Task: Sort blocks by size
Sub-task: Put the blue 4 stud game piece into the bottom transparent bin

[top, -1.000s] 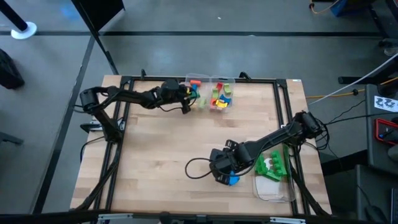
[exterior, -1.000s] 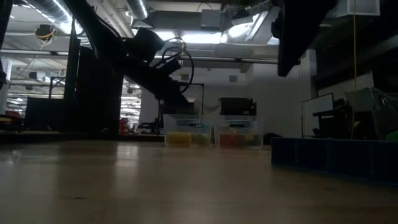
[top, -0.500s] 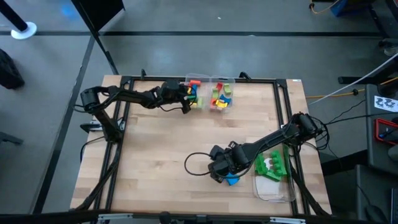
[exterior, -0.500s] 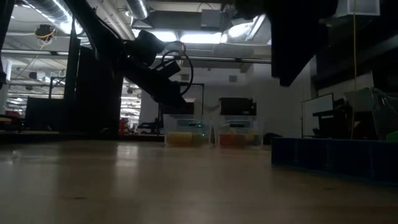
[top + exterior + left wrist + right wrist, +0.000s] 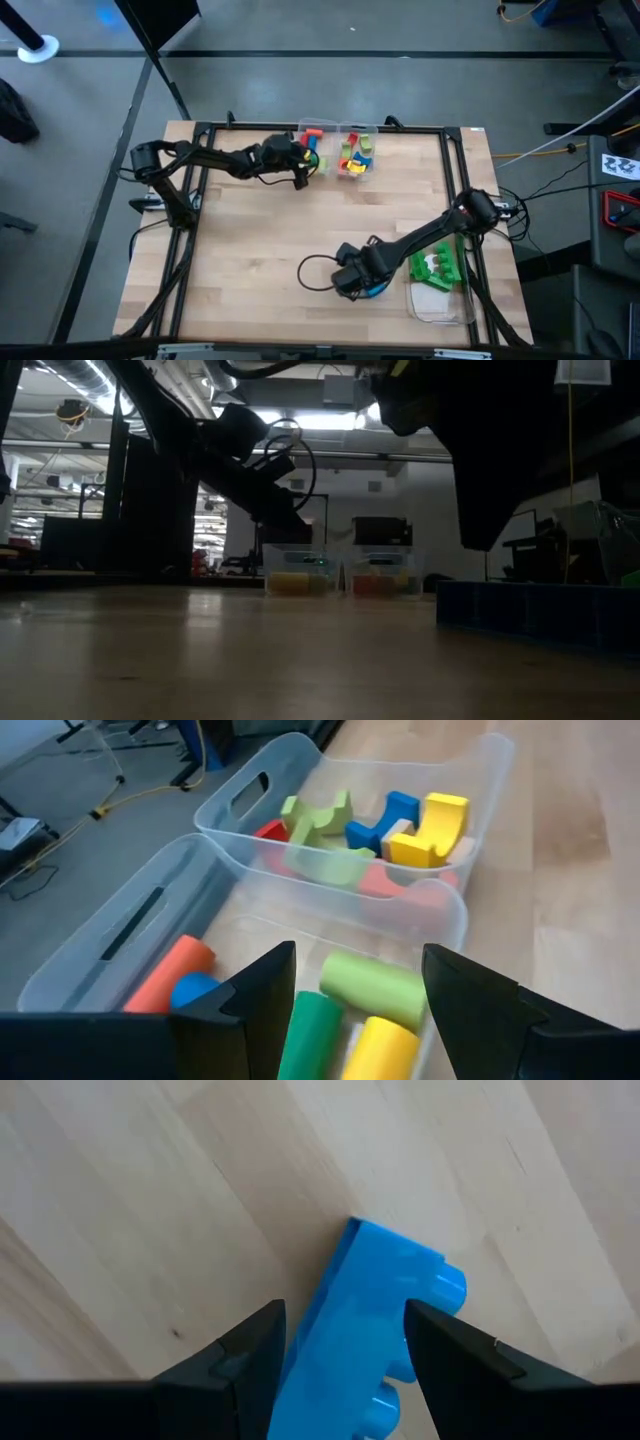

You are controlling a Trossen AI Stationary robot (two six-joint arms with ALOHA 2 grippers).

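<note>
The wooden table holds everything. The left gripper hangs over the back bins of blocks, fingers spread. The right gripper comes down toward a blue brick, fingers spread. Closing crooked could make the brick twist and slip away.

I see a pale wood tabletop edged by a black frame, standing on a grey concrete floor with a dark line across the upper part of the frame. Low down, long ceiling lights glow at upper left, and a white wall stands behind.
</note>
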